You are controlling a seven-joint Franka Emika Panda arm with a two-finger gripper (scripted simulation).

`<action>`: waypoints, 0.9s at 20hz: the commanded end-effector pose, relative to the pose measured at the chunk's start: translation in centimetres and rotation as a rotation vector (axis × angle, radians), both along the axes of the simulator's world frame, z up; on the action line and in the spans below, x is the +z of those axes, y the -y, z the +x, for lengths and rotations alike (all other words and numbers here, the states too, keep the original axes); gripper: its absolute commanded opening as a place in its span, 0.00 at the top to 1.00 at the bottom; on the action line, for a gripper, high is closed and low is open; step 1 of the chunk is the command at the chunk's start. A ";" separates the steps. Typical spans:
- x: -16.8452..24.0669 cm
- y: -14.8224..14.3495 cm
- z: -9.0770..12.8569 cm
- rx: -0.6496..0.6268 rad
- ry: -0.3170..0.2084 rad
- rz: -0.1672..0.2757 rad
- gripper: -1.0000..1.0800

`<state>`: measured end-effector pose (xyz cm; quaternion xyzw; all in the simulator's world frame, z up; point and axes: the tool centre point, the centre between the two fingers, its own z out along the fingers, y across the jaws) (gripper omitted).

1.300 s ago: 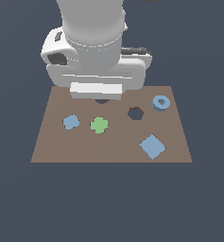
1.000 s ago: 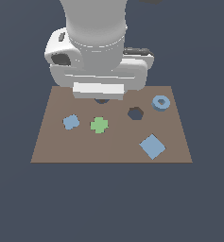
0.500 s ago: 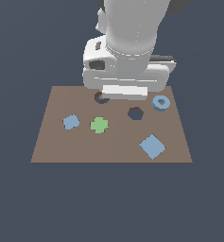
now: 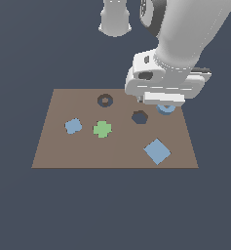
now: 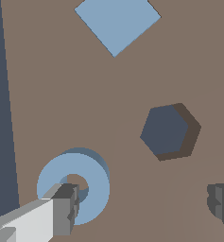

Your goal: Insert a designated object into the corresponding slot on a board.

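Light blue ring (image 5: 74,186): lies flat on the brown board (image 4: 58,154), near the edge on the exterior view's right, back half. In the exterior view mostly hidden under the arm's hand; only a lower arc shows (image 4: 165,109). Wrist view: round centre hole visible, board colour seen through it.

Gripper (image 5: 144,203): above the ring, offset toward the hexagonal hole. Fingers spread wide, holding nothing. One finger (image 5: 66,208) overlaps the ring's rim in the wrist view; whether it touches the ring cannot be told. Other finger (image 5: 222,201) well apart from it, past the hexagonal hole, partly cut off at frame edge. In the exterior view the fingers themselves are mostly hidden by the white hand body (image 4: 163,83).

Ring-shaped slot (image 4: 105,101): dark recess w/ brown centre peg, back part of board, towards centre. Unoccupied. Well apart from the ring; hexagonal hole lies between them, roughly.

Hexagonal hole (image 4: 139,117): dark, unoccupied, just beside the ring on the exterior view's left; also seen at (image 5: 168,131).

Other pieces on board:
- Blue square block (image 4: 157,151), turned diamond-wise, front right in exterior view; also (image 5: 117,20).
- Green cross piece (image 4: 102,129), mid-board.
- Blue rounded blob (image 4: 73,126), on exterior view's left of the cross.

Board rests on a dark grey surface (image 4: 112,210).
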<state>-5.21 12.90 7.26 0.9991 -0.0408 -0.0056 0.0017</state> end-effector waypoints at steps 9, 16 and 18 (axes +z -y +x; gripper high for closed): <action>-2.2 -5.1 -0.7 -0.017 0.010 0.003 0.04; -2.5 -5.2 -0.7 -0.016 0.010 0.003 0.04; -3.1 -5.2 -0.7 -0.017 0.010 0.003 0.04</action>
